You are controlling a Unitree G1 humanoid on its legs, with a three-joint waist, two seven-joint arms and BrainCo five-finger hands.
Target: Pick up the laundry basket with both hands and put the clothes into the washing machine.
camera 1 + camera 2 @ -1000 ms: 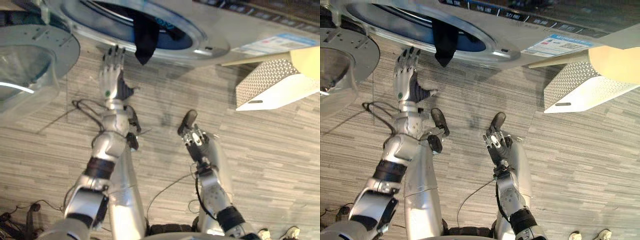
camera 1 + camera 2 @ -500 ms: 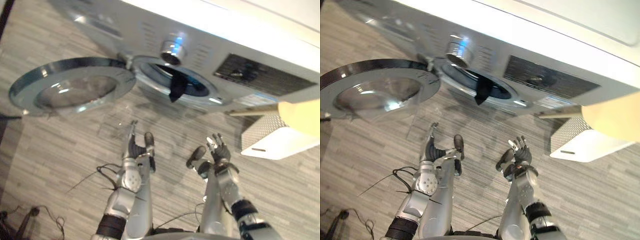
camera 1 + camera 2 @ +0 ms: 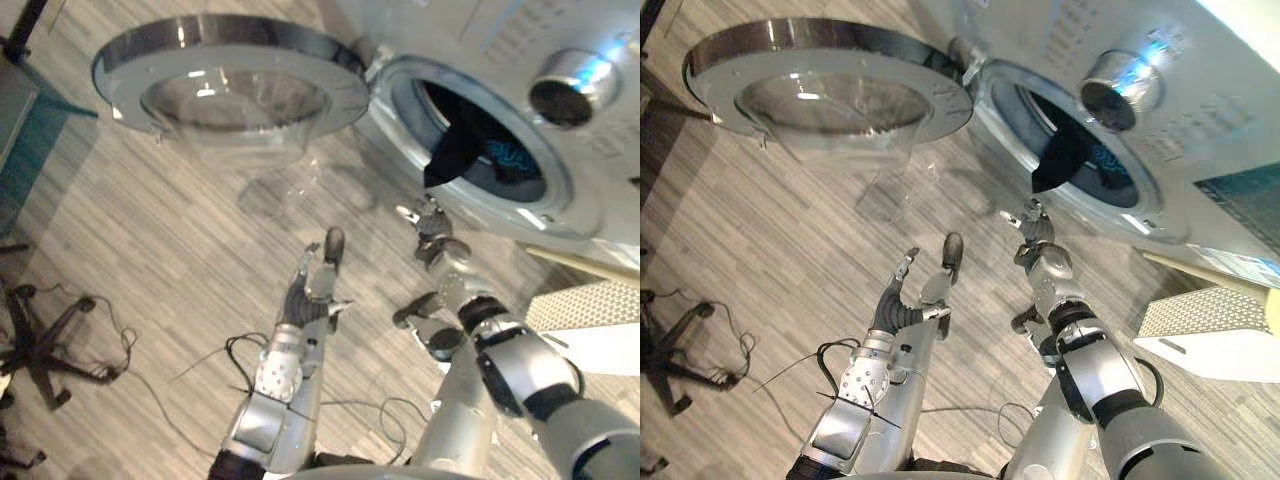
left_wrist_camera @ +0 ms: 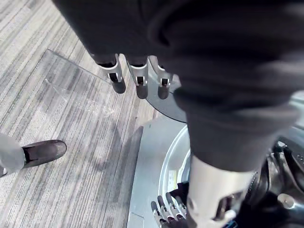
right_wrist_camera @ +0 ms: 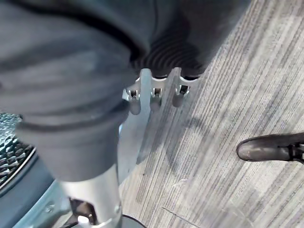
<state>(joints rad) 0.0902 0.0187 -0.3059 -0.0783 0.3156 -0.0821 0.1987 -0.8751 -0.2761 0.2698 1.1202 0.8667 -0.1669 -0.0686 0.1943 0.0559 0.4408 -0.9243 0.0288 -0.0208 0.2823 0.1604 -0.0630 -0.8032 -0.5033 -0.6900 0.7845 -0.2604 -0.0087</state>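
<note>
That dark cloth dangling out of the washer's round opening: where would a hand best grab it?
Probably the hanging lower tip of the dark cloth, pinched from below and in front. It drapes over the rim of the drum opening with the rest inside, so the dangling end is the free part. The door stands swung aside. The open right hand is nearest.

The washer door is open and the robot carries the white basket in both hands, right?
No. The washer door is open, but the white basket stands on the floor to the robot's right, held by neither the left hand nor the right hand; both are open and empty. The left eye view shows it.
</note>
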